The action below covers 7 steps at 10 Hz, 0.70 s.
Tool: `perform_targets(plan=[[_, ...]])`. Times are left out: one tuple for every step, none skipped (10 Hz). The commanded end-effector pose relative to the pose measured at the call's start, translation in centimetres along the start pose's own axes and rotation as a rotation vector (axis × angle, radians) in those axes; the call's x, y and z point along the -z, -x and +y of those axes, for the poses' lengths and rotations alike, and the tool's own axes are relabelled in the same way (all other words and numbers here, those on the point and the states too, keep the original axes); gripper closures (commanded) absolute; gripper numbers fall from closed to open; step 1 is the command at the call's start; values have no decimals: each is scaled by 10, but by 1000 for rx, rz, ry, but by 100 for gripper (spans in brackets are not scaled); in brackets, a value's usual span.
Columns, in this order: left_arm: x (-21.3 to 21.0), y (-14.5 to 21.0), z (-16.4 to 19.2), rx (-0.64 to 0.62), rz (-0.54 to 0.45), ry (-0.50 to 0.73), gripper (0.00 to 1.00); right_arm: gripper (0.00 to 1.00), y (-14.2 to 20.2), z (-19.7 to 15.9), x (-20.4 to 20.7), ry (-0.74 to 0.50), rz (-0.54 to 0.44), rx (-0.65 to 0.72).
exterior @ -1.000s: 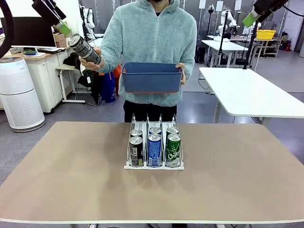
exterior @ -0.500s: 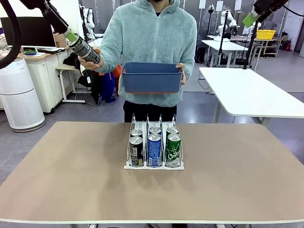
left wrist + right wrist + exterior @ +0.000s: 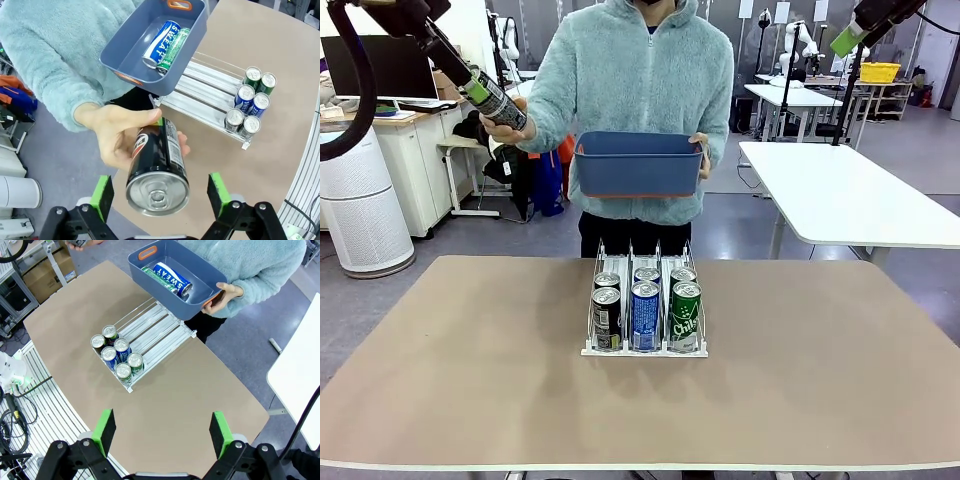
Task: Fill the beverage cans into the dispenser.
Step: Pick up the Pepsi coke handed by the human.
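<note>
A person's hand [image 3: 117,132] holds out a black can [image 3: 157,167], silver top toward my left gripper [image 3: 161,195]. That gripper is open, its green pads on either side of the can's top end without touching it. Seen from the front, the left gripper [image 3: 472,82] meets the black can [image 3: 500,100] at the upper left, above the table's far edge. The white dispenser [image 3: 645,352] stands mid-table with several cans [image 3: 645,310] at its front. My right gripper [image 3: 162,432] hangs open and empty, high over the table.
The person's other hand holds a blue bin [image 3: 638,165] over the table's far edge; a blue can [image 3: 160,42] and a green can [image 3: 174,47] lie inside. The back halves of the dispenser's lanes [image 3: 200,92] are bare. A white table [image 3: 850,200] stands far right.
My left gripper has come down and right until its open fingers straddle the top of the black can. The person's hand with the can shifted slightly. The right arm is still.
</note>
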<state>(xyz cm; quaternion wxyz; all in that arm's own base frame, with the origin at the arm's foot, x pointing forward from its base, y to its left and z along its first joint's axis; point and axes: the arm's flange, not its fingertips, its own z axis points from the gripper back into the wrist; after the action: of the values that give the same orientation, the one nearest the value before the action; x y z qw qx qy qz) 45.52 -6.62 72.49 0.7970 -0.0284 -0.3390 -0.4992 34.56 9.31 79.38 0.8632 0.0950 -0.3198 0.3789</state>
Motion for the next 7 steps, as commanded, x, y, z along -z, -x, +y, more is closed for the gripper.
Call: perform_targets(plan=[[11, 8, 4, 3, -36, -13, 0, 0, 0, 0, 0, 0, -2, 9], [13, 10, 4, -4, -36, -6, 0, 0, 0, 0, 0, 0, -2, 9], [15, 12, 5, -8, -38, -9, 0, 0, 0, 0, 0, 0, -2, 9], [18, 13, 6, -14, -38, -21, 0, 0, 0, 0, 0, 0, -2, 9], [18, 13, 6, -16, -54, -35, 0, 0, 0, 0, 0, 0, -2, 9], [18, 13, 6, -28, -83, -48, 0, 0, 0, 0, 0, 0, -2, 9], [18, 12, 8, -24, -94, -53, 0, 0, 0, 0, 0, 0, -2, 9]])
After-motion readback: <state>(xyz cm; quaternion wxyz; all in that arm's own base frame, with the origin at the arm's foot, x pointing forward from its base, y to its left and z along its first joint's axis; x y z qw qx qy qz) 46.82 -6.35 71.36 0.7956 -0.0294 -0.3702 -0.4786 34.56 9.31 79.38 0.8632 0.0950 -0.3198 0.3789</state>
